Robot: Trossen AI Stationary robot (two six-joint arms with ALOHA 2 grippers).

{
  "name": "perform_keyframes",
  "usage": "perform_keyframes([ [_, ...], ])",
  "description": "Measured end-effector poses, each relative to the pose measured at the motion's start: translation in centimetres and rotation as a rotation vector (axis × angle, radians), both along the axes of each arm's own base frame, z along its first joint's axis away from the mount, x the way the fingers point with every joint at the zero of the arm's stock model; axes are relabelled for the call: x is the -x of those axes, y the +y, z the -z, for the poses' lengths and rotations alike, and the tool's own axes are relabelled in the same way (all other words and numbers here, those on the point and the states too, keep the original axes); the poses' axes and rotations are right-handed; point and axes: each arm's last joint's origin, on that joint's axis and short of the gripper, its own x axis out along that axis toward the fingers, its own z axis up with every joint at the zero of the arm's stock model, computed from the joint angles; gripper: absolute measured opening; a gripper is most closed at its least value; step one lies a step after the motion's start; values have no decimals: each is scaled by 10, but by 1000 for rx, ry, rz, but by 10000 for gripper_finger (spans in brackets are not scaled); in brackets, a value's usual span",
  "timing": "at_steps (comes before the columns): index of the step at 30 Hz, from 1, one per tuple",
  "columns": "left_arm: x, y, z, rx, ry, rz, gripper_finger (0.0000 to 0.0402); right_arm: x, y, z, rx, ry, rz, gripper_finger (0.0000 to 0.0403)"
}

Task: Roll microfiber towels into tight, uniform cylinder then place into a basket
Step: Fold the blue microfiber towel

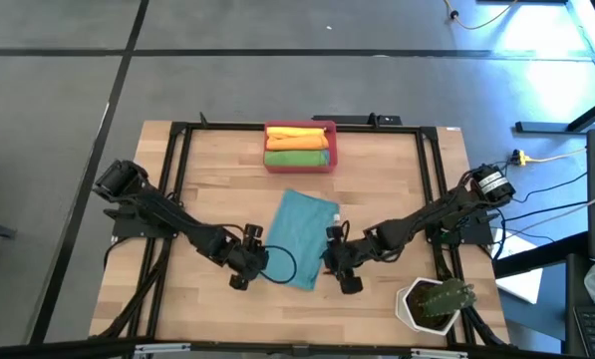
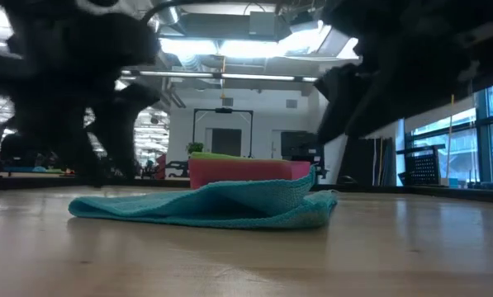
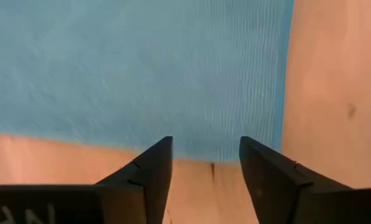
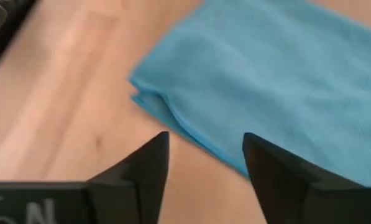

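A teal-blue microfiber towel (image 1: 302,237) lies folded over on the wooden table's middle, with a raised fold at one end (image 2: 300,194). My left gripper (image 1: 265,261) stands open at its near left edge; in the left wrist view (image 3: 205,146) the fingertips hover just short of that edge. My right gripper (image 1: 329,255) stands open at the towel's right side, its fingers over a layered edge (image 4: 157,99). The red-pink basket (image 1: 333,150) stands at the far middle with an orange-yellow roll (image 1: 297,138) and a green roll (image 1: 295,158) lying in it.
A white hexagonal plant pot (image 1: 409,309) with a cactus stands at the near right corner, close to the right arm. A black frame (image 1: 177,179) runs along the table's left, far and right edges. Bare wood (image 1: 217,189) shows between the towel and the frame.
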Motion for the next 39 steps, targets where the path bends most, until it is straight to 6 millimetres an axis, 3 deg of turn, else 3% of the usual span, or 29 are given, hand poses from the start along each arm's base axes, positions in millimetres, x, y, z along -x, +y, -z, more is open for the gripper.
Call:
perform_keyframes([
  [5,7,-9,16,-87,92,100,183,-1,11,-5,17,-81,-71,228],
  [13,14,-21,17,-262,74,255,183,-2,10,-5,59,-96,-45,215],
  [22,6,-30,25,-236,32,340,184,-2,9,-5,61,-95,-45,213],
  [27,6,-38,39,-345,38,381,181,-2,9,-4,62,-93,-46,213],
  [39,10,-45,42,-479,18,473,180,-2,9,-4,61,-91,-45,213],
])
